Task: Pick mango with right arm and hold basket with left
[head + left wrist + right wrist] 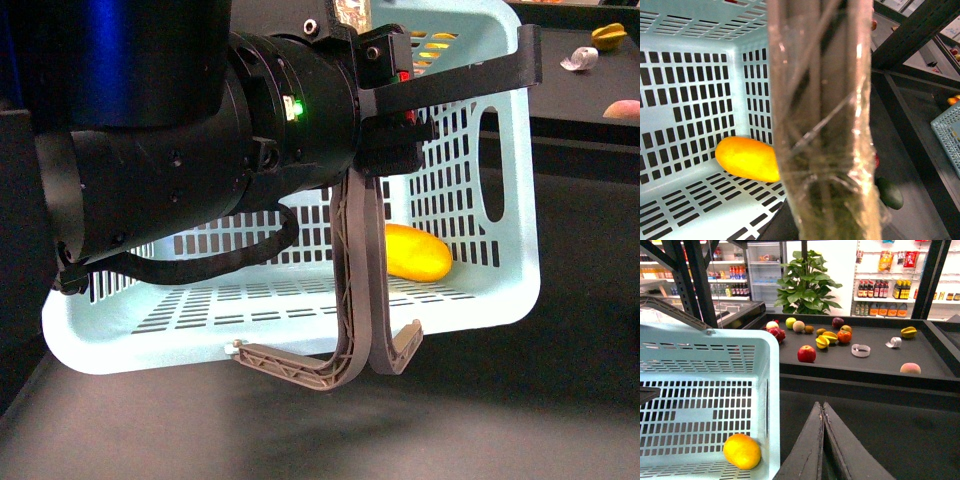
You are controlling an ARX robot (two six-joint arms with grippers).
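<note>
The light turquoise basket (505, 150) hangs tilted in the front view, held up off the dark table. My left gripper (400, 95) is shut on the basket's upper handle (470, 75); the taped handle (822, 120) fills the left wrist view. The other grey-brown handle (355, 300) dangles down in front. A yellow-orange mango (415, 252) lies inside on the slotted floor, and the same mango (747, 159) (742, 451) shows in both wrist views. My right gripper (822, 405) is shut and empty, outside the basket beside its wall (772, 405).
A raised dark counter (875, 362) beyond holds several fruits, among them a red apple (806, 354), a peach-coloured fruit (910, 368) and yellow star fruit (909, 332), plus a tape roll (860, 350). Black shelving posts (690, 280) stand at the left. A dark oval object (890, 192) lies below the basket.
</note>
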